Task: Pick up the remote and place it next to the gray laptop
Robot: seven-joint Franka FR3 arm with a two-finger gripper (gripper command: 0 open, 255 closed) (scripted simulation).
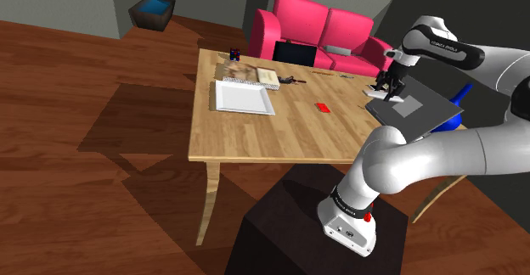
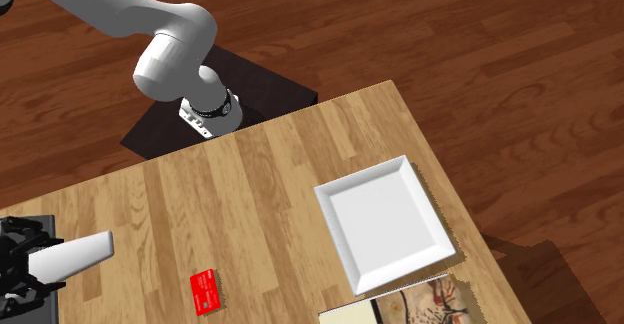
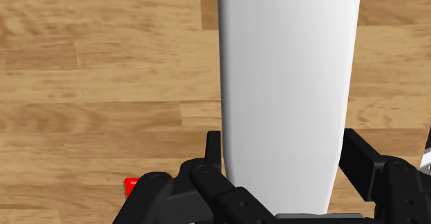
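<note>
My black gripper (image 1: 388, 81) is shut on a long white remote (image 1: 376, 89), clasping it at one end. In the wrist view the remote (image 3: 290, 84) runs straight out from between the fingers (image 3: 214, 153) over the wooden tabletop. The gray laptop (image 1: 416, 108) lies flat at the table's corner on the shoulder view's right, and the remote hangs at its edge on the side toward the red card. In the second exterior view the remote (image 2: 70, 255) sticks out from the gripper (image 2: 20, 264) at the left edge.
A small red card (image 1: 323, 107) lies on the wooden table (image 1: 255, 137) near the remote. A white square plate (image 2: 385, 222) and a book (image 1: 266, 76) sit farther along. A pink sofa (image 1: 318, 31) stands behind the table.
</note>
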